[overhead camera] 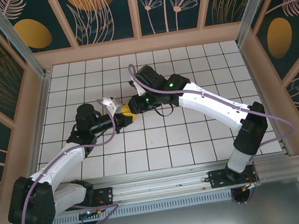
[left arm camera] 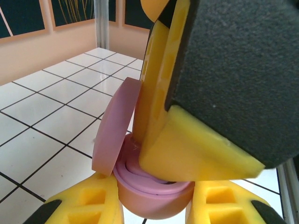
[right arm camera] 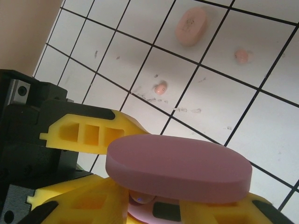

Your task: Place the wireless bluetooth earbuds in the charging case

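A tiny glossy light purple plastic earbud (right arm camera: pixel 140 198) sits at the bottom of the right wrist view. It lies in the narrow gap between the yellow fingers (right arm camera: pixel 74 205) of the right gripper (right arm camera: pixel 154 209), just under the raised lid (right arm camera: pixel 177 168) of the rounded light purple plastic charging case (left arm camera: pixel 154 198). I cannot tell whether those fingers pinch the bud or merely flank it as it rests in the case.

The left gripper (left arm camera: pixel 154 212) is clamped on the case's base, with one yellow finger touching each side at the bottom of the left wrist view. The hinged lid is swung up and to the left. This grip probably steadies the small case and keeps its wells turned toward the other arm. The base is held well above the white tiled table (left arm camera: pixel 42 126).

A finger of the right gripper reaches from the top of the left wrist view into the open case, just beside the lid, which suits seating a bud in its well. In the overhead view the two grippers meet near the middle of the tiles.

Well apart from both, in the upper part of the right wrist view, lies a shut pale pink oval plastic case (right arm camera: pixel 191 25). A pale pink bud (right arm camera: pixel 160 87) lies nearer the middle and a second pale pink bud (right arm camera: pixel 243 56) at upper right. Both look not yet stowed.
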### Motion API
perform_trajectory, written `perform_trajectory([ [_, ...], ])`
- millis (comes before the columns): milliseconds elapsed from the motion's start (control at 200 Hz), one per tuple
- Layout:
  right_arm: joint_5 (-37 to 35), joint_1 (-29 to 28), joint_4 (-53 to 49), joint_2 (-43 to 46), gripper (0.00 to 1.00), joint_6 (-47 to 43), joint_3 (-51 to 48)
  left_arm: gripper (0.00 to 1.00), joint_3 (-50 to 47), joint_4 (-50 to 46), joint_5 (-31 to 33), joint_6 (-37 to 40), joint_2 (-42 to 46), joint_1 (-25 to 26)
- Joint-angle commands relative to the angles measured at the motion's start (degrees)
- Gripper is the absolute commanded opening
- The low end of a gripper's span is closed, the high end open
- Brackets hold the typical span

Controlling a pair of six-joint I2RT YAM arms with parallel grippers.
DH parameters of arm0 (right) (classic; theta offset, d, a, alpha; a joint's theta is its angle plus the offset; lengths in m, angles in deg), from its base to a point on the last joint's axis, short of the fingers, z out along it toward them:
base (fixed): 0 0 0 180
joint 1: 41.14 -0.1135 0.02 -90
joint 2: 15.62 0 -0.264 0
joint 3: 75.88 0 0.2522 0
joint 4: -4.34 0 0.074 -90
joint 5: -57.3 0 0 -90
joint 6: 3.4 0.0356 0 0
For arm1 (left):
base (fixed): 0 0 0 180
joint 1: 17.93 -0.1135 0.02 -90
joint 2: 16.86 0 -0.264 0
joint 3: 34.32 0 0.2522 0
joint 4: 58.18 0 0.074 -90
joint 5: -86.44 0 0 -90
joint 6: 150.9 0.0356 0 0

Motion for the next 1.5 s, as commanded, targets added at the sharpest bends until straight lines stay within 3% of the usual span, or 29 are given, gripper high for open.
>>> perform_trajectory([
  [0,0.0,0.2,-0.8,-0.1,0.36,0.5,2.1,0.0,-0.3,2.0,-0.5,0.8,1.4,0.2],
  [245,-0.2,1.3,3.1,3.6,0.37,1.8,-0.8,0.0,-0.9,3.5,-1.4,-0.5,0.8,0.2],
  [651,0.6,7.3,15.9,12.3,0.37,6.7,-13.4,0.0,-1.5,6.9,-8.7,-2.2,0.1,0.2],
  [1191,11.7,8.0,31.9,18.8,0.44,-0.9,-25.5,0.0,2.9,6.5,-16.8,-2.8,-2.6,0.2],
  [1306,12.3,8.0,33.7,18.9,0.42,-2.7,-27.0,0.0,3.5,5.2,-18.5,-2.0,-2.6,0.3],
  [1491,11.1,8.0,35.0,20.0,0.27,-4.7,-29.1,0.0,4.2,2.2,-18.6,-0.2,-2.3,0.2],
])
